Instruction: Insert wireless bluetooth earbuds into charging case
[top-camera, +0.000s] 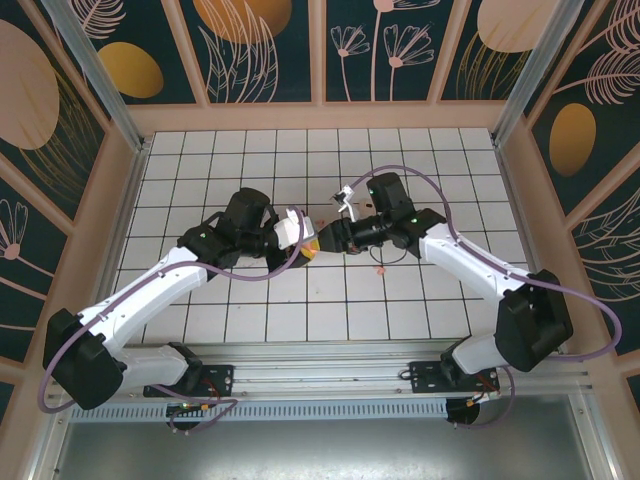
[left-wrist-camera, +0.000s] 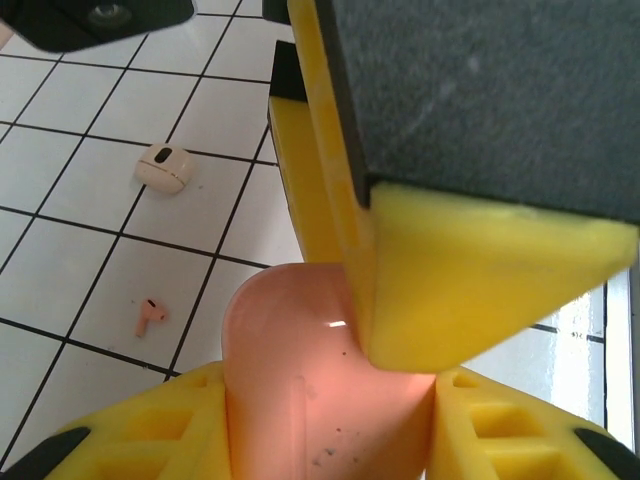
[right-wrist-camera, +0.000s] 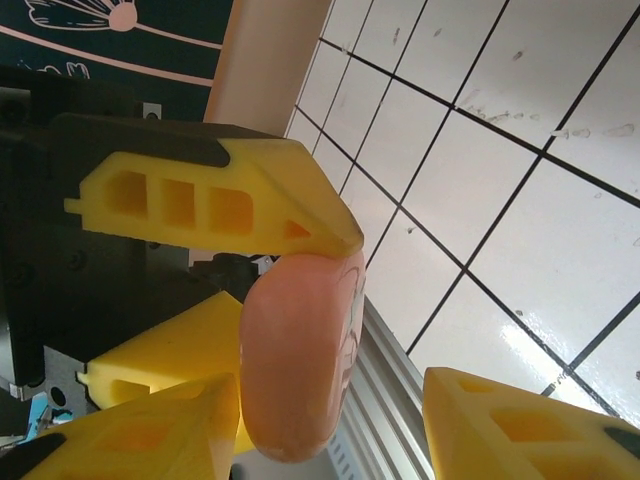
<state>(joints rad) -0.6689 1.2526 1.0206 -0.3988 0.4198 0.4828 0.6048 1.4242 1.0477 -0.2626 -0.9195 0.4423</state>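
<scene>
Case: we've got the salmon-pink rounded glossy plastic charging case (left-wrist-camera: 290, 380) up off the table. Its shell is smooth, with a soft highlight and a few dark specks.
Left pincer: the left pincer (left-wrist-camera: 325, 410) is clamped on that case, with hollow-celled yellow plastic fingers (left-wrist-camera: 130, 430) on either flank. From above we find it (top-camera: 303, 243) at mid-table.
Right pincer: the right pincer (right-wrist-camera: 330, 390) is closing on the case. One finger lies against the case (right-wrist-camera: 300, 350); the other finger (right-wrist-camera: 520, 430) hangs clear, and we see tiles in the gap.
In the way: from the left wrist, a yellow wedge-shaped fingertip of the right pincer sits on the case's upper right shoulder. The dark grey matte block behind it hides much of the table.
Pink earbud: a salmon-pink stemmed plastic earbud (left-wrist-camera: 150, 317) lies flat on a tile, well apart from both pincers. From above it (top-camera: 378, 268) sits beside the right forearm.
Beige piece: a pale beige rounded plastic piece (left-wrist-camera: 163, 167) with a dark oval on its face lies near the pink earbud, farther from the left pincer. We cannot make out whether it has a stem.
Table: white glossy tiled table (top-camera: 400, 300), with a dark grout grid and light scuffs.
Surround: a peach wooden frame (top-camera: 320, 115) around dark teal panels printed with leaves and flowers, and an aluminium rail (top-camera: 330, 375) along the near edge.
</scene>
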